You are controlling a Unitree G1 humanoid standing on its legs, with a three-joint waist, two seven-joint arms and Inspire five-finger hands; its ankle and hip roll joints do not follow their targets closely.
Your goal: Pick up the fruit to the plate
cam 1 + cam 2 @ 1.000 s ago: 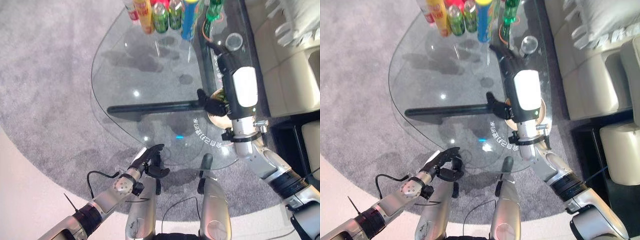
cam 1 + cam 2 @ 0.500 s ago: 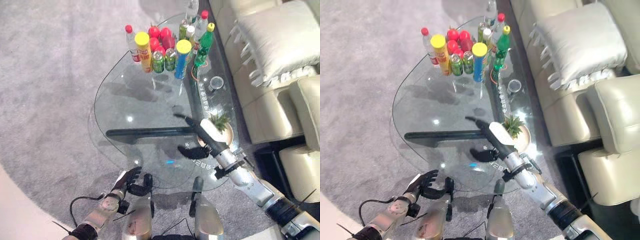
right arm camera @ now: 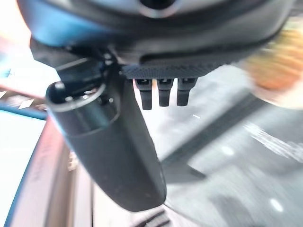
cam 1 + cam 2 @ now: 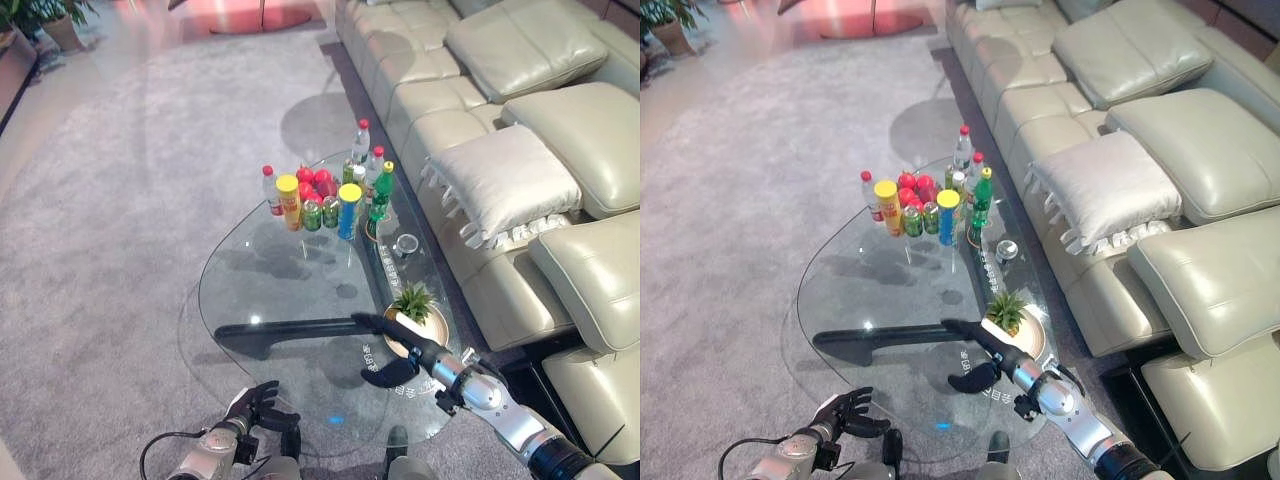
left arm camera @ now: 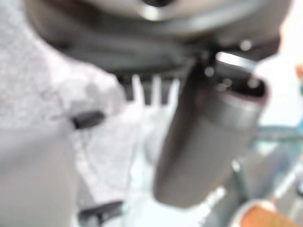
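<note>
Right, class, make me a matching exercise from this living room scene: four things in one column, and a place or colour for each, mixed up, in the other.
Things:
1. red fruit
2. small plant
3. right hand
4. cushion

Places or colours:
A. on the sofa beside the table
B. stretched out flat above the glass table, next to the plant
C. at the far end of the table, behind the cans
D. green, on a plate at the table's right edge

Pairs: 1-C, 2-D, 3-B, 4-A

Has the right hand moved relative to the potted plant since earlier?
Yes. The right hand covered the potted plant; now it lies beside it, nearer the robot.
</note>
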